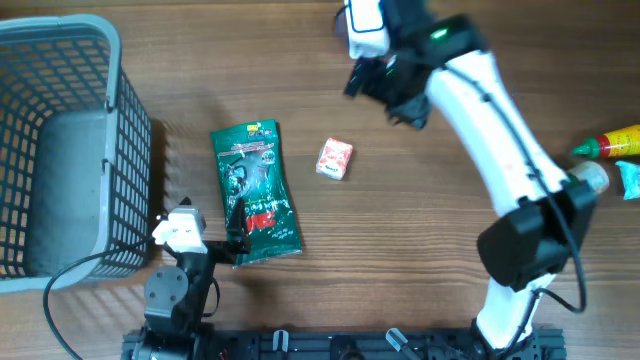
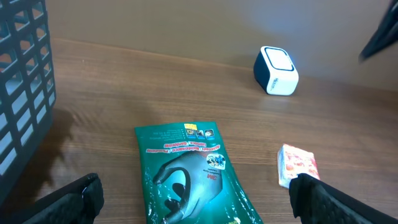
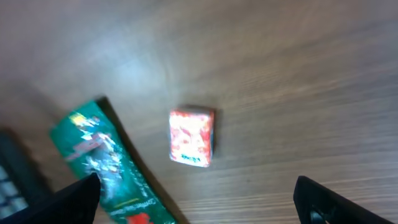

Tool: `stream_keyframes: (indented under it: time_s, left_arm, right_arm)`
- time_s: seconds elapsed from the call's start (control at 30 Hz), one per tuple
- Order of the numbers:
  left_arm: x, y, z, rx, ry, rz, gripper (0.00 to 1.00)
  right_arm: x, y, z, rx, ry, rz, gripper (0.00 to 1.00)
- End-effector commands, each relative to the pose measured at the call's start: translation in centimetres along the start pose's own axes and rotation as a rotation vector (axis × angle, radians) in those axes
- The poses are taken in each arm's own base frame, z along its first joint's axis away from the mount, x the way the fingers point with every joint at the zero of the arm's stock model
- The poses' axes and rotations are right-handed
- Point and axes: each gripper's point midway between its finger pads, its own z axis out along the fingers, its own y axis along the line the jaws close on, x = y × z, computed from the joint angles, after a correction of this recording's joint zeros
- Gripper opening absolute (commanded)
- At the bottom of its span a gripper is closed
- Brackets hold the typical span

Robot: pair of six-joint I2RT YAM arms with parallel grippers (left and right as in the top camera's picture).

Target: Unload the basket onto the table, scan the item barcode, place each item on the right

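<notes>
A green glove packet (image 1: pixel 256 190) lies flat on the wooden table, also seen in the left wrist view (image 2: pixel 189 177) and the right wrist view (image 3: pixel 102 165). To its right lies a small red and white box (image 1: pixel 335 158) (image 2: pixel 297 165) (image 3: pixel 192 137). A white and blue scanner (image 2: pixel 276 70) stands at the far edge, partly hidden by my right arm in the overhead view (image 1: pixel 362 25). My left gripper (image 1: pixel 238 238) (image 2: pixel 198 198) stands open over the packet's near end. My right gripper (image 1: pixel 385 95) (image 3: pixel 198 186) hangs open above the table between scanner and box, holding nothing.
A grey mesh basket (image 1: pixel 60 140) (image 2: pixel 25 74) fills the left side. A yellow and red bottle (image 1: pixel 612 142) and a teal item (image 1: pixel 628 178) lie at the right edge. The right arm's white link (image 1: pixel 500 130) crosses the right half of the table.
</notes>
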Motion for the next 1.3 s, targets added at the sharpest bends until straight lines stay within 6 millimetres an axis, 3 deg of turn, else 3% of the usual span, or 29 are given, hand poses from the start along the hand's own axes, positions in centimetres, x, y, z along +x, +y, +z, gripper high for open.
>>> stream_keyframes:
  time_s: [0.0,0.03,0.1,0.2,0.43,0.5,0.57,0.67,0.77,0.87,0.97,1.27]
  left_arm:
    - [0.1,0.0,0.0,0.005,0.0,0.019,1.0]
    - [0.1,0.0,0.0,0.005,0.0,0.019,1.0]
    - [0.1,0.0,0.0,0.005,0.0,0.019,1.0]
    - [0.1,0.0,0.0,0.005,0.0,0.019,1.0]
    - [0.1,0.0,0.0,0.005,0.0,0.018,1.0]
    - [0.1,0.0,0.0,0.005,0.0,0.019,1.0]
    - [0.1,0.0,0.0,0.005,0.0,0.019,1.0]
    - [0.1,0.0,0.0,0.005,0.0,0.019,1.0]
    - [0.1,0.0,0.0,0.005,0.0,0.019,1.0]
    - [0.1,0.0,0.0,0.005,0.0,0.019,1.0]
    - [0.1,0.0,0.0,0.005,0.0,0.018,1.0]
    - [0.1,0.0,0.0,0.005,0.0,0.019,1.0]
  right_arm:
    - [3.3,-1.0,4.8,0.087,0.071,0.007,1.0]
    - [4.0,-1.3,5.4,0.101,0.086,0.001,0.99]
    - [5.1,-2.2,6.6,0.127,0.111,0.003,0.8]
    - [5.5,-2.9,8.0,0.139,0.117,0.049,0.79]
    - [5.3,-2.1,11.6,0.039,0.076,0.033,0.71]
    - [5.1,-2.0,12.3,0.017,0.06,0.032,0.58]
    - [5.3,-1.0,12.3,-0.029,0.076,0.029,0.3]
    - [6.3,1.3,11.9,-0.151,0.151,0.02,0.11]
    - [6.6,2.1,11.9,-0.185,0.163,0.013,0.11]
    - [5.9,1.3,12.4,-0.132,0.106,0.024,0.12]
    - [5.5,-0.3,13.4,-0.066,0.059,0.12,0.11]
    - [6.1,-1.3,17.3,-0.044,0.081,0.14,0.12]
